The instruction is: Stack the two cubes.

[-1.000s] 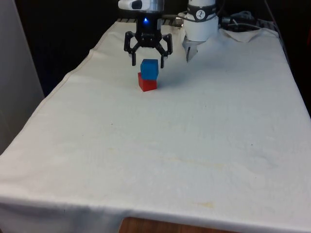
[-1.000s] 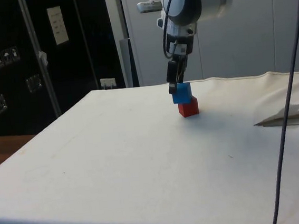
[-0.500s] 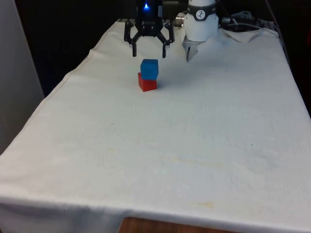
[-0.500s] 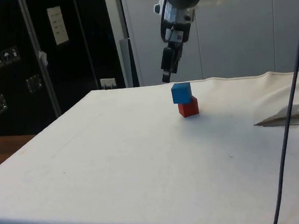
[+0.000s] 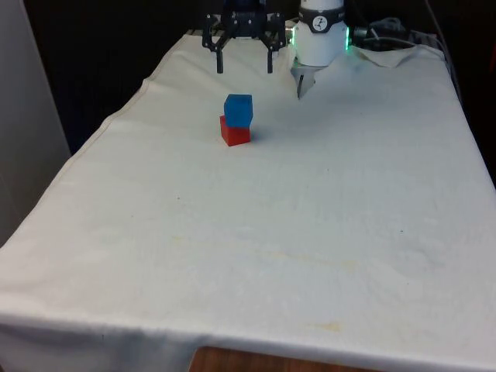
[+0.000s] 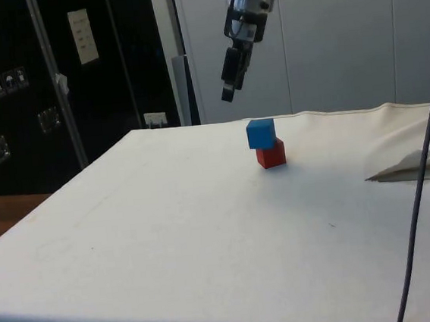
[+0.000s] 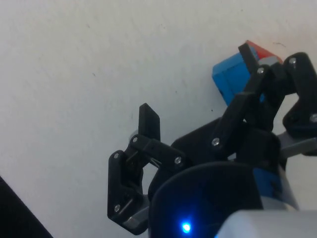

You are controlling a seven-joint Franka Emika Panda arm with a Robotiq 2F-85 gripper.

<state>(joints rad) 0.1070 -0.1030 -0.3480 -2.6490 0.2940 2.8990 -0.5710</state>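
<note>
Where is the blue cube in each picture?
Front view: the small blue cube sits on the small red cube, towards the table's far end, left of middle.
Side view: the blue cube is near the middle, atop the red cube.
Wrist view: the blue cube peeks out beside a black finger.
Shared landmark: the red cube under it.

A white cloth [image 5: 310, 232] covered the tabletop and hung over its near edge, where a strip of brown wood [image 5: 256, 363] showed beneath it. At the far right corner the cloth lay rumpled in folds [image 5: 391, 53]. In the side view, dark cabinets [image 6: 48, 86] stood behind the tabletop, one bearing a pale label [image 6: 82, 36], and a dark cable [image 6: 421, 164] hung down past the cloth.
</note>
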